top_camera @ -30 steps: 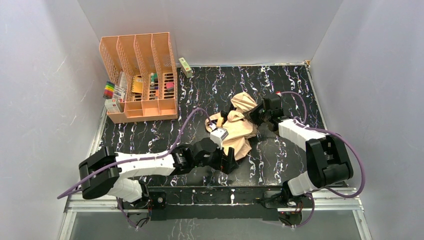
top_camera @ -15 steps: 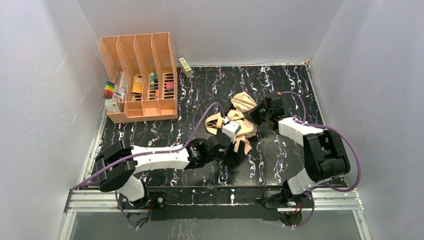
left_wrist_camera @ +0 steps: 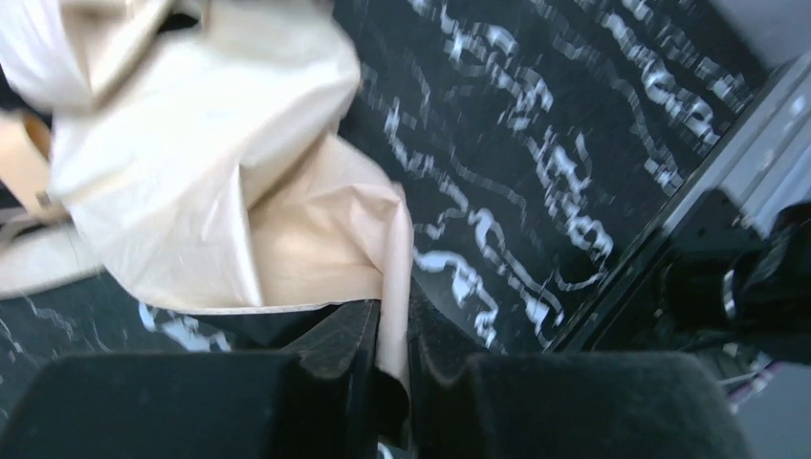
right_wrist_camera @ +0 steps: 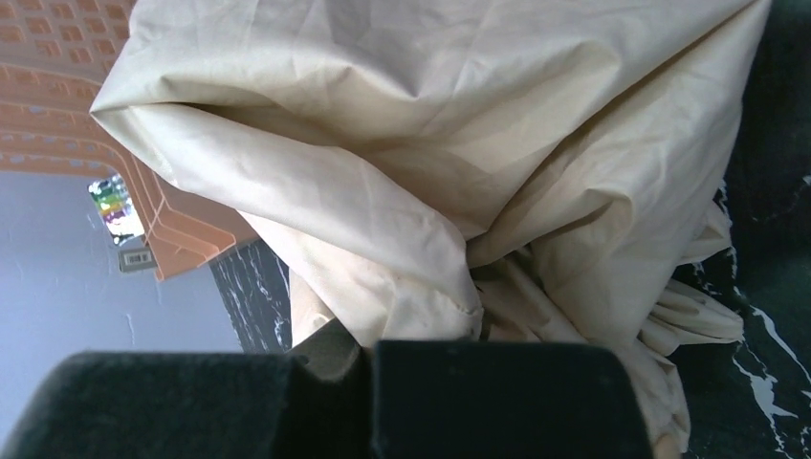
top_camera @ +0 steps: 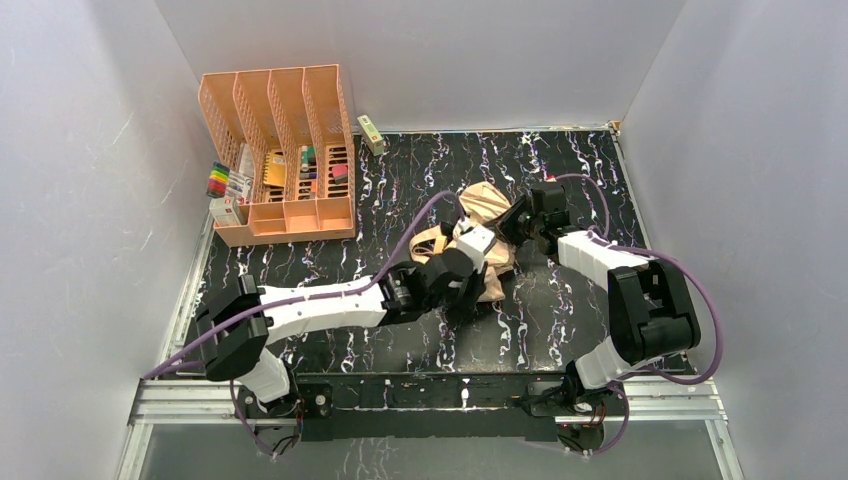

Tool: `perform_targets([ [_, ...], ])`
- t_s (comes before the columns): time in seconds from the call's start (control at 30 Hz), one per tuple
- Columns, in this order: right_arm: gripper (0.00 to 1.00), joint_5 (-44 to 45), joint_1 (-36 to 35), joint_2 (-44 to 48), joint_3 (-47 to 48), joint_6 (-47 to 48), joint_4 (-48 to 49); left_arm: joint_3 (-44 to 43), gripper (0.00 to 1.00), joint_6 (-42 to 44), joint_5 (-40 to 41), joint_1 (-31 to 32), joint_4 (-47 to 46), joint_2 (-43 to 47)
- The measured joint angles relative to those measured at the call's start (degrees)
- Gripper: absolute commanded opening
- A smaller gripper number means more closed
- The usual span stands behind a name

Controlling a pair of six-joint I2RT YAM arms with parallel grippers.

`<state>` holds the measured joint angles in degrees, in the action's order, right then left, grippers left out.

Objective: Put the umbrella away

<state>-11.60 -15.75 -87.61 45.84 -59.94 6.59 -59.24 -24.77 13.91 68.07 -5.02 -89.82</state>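
Note:
The umbrella (top_camera: 485, 205) lies as a crumpled heap of pale peach-tan fabric in the middle of the black marbled table (top_camera: 560, 310). My left gripper (top_camera: 478, 292) is at its near edge. In the left wrist view the left gripper (left_wrist_camera: 394, 330) is shut on a thin fold of the umbrella (left_wrist_camera: 210, 191), which hangs down between the two fingers. My right gripper (top_camera: 508, 228) is at the heap's right side. In the right wrist view the right gripper (right_wrist_camera: 368, 356) is shut, with the umbrella (right_wrist_camera: 430, 143) running right down into the closed fingertips.
A peach-orange slotted organizer (top_camera: 285, 150) stands at the back left with small items in it, and coloured markers (top_camera: 222, 182) sit beside it. A small green box (top_camera: 371, 133) lies by the back wall. Grey walls close in both sides.
My left arm has reached forward and right to the umbrella's near edge, and its gripper has gone from open to shut on a fabric fold. The right gripper has barely shifted.

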Motion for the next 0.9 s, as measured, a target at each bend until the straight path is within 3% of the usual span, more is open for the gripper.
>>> perform_targets([
  [0.33, 0.18, -6.4, 0.0, 0.0, 6.3, 10.3, -6.1, -16.6, 0.03, 7.2, -7.0, -9.8, 3.9, -3.3],
  [0.63, 0.33, -9.1, 1.4, 1.2, 7.6, 14.4, -11.4, -34.0, 0.0, 13.2, -15.1, -18.2, 9.9, -17.9],
  [0.9, 0.45, -4.5, 4.3, 14.8, 7.8, 17.6, -17.6, -43.2, 0.0, 14.3, -20.9, -22.8, 11.8, -29.6],
])
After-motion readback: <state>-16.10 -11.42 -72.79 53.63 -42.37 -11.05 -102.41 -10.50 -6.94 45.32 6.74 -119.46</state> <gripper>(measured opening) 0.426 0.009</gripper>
